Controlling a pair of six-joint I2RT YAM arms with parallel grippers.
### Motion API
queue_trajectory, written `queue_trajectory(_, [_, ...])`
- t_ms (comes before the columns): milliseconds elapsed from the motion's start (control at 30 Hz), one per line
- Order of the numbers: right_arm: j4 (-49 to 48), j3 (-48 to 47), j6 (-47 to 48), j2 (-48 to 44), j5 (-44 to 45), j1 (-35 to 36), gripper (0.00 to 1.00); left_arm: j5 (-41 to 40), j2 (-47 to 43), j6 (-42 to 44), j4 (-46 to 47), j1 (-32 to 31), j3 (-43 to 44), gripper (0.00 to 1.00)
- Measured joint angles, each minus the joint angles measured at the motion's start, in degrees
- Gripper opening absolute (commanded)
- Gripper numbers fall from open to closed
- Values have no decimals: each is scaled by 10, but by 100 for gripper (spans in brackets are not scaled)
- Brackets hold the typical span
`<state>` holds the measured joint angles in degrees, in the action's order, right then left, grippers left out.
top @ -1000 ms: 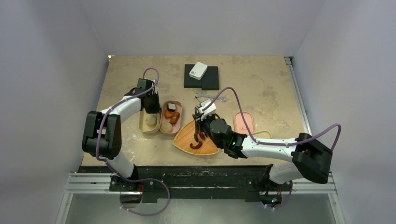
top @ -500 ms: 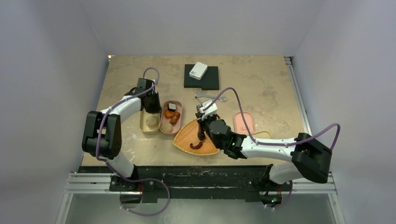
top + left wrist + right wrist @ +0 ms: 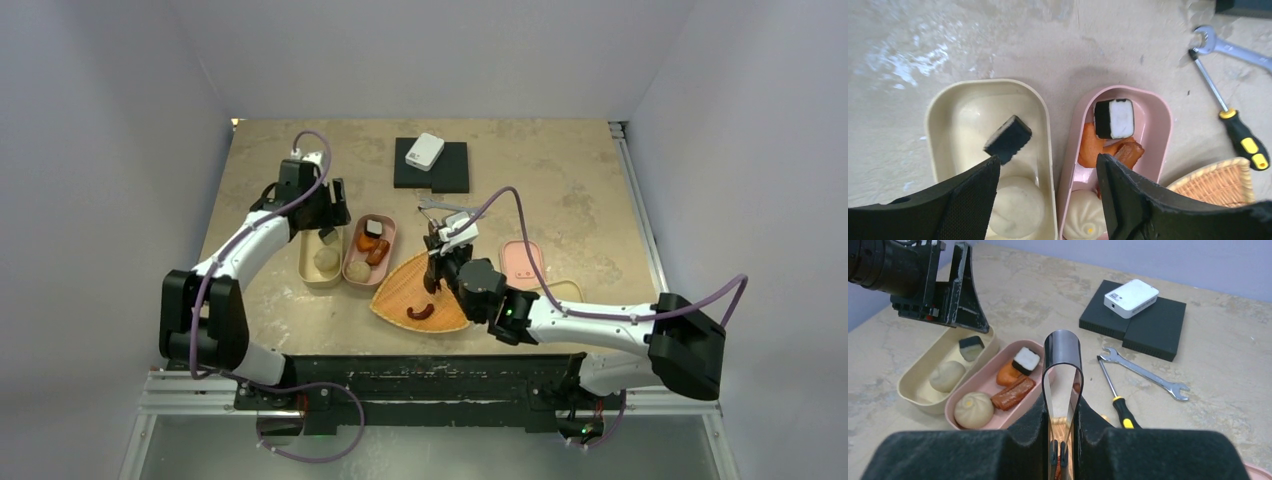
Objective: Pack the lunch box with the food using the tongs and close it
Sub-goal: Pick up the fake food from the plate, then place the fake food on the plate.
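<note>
Left wrist view: my left gripper hangs spread above the beige box, with the black piece inside, just below. My right gripper pinches the tongs shut, tips holding a sausage — lifted off the tray, I judge.

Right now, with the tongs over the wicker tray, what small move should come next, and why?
Probably carry the tongs, pinched in the right fingers, toward the boxes with the brown sausage. It is held between their tips, not yet in a box. The left fingers stand open over the beige box, holding nothing, so that side seems finished.
</note>
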<state>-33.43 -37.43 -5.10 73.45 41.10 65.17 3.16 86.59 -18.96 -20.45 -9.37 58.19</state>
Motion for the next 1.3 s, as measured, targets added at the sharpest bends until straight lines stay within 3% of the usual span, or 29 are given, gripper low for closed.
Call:
queue_trajectory(333, [-10, -89, 2, 45, 0, 46, 0, -19, -92, 1, 20, 97, -9, 71])
queue_trajectory(667, [-63, -245, 14, 217, -46, 56, 0, -73, -140, 11, 19, 94, -12, 72])
queue_trajectory(1300, [-96, -451, 60, 436, -97, 56, 0, -65, -150, 11, 19, 116, -19, 73])
